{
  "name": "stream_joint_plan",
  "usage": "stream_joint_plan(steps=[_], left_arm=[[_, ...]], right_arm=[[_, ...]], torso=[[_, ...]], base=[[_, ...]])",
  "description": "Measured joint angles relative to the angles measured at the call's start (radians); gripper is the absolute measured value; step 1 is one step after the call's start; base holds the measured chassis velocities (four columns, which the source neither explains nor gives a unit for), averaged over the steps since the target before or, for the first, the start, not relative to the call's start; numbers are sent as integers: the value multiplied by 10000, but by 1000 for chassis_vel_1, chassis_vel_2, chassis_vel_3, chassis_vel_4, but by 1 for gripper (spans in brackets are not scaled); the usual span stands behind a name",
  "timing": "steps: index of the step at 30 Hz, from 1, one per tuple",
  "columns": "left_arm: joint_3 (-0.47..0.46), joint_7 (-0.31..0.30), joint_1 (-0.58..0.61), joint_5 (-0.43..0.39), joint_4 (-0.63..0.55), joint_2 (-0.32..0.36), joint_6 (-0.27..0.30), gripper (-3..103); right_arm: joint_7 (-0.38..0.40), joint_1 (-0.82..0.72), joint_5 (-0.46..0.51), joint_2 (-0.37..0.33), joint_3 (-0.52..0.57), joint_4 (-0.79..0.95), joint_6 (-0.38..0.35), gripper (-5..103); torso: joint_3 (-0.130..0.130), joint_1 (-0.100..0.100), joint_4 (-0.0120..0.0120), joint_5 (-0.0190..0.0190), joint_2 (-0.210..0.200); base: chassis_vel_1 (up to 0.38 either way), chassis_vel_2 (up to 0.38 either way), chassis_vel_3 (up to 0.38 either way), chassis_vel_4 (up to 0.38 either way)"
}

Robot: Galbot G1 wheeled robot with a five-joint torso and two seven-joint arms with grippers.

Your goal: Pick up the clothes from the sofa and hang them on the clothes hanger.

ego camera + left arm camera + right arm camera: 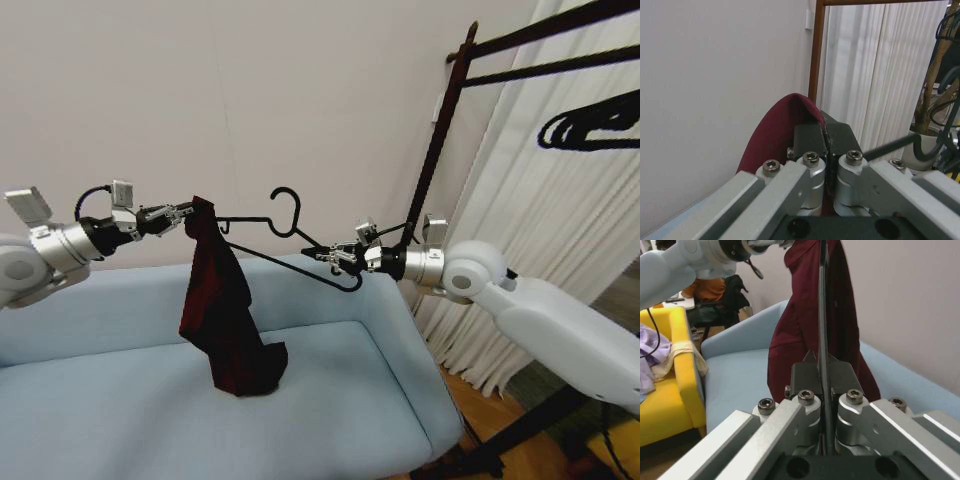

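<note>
The left gripper [187,212] is raised above the sofa [110,400], its fingers pressed together on the top edge of the dark red garment [215,300]. In the left wrist view the fabric [772,135] bulges up just beyond the closed pads [807,137]. From that pinch the garment hangs straight down below the gripper, and its lower end rests bunched on the sofa seat.

The right gripper [332,258] is level with the left one and well apart from it, clamped on the black hanger [250,218]. The right wrist view shows the hanger's thin bar [821,315] caught between the shut fingers [805,377] and running away from them into the garment [800,330]. The hanger's far end reaches the cloth right beside the left gripper, with its hook pointing up between the two grippers.

The clothes rack [440,130] stands behind the right gripper, in front of a pale curtain [530,230].
</note>
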Motion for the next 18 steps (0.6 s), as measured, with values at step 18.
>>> stream_joint_plan(steps=[18], left_arm=[[-204,141,4,-45,-786,13,-1,0]], right_arm=[[2133,340,-20,2292,-961,-709,428,2]], torso=[[0,0,1,0,0]], base=[[0,0,0,0]])
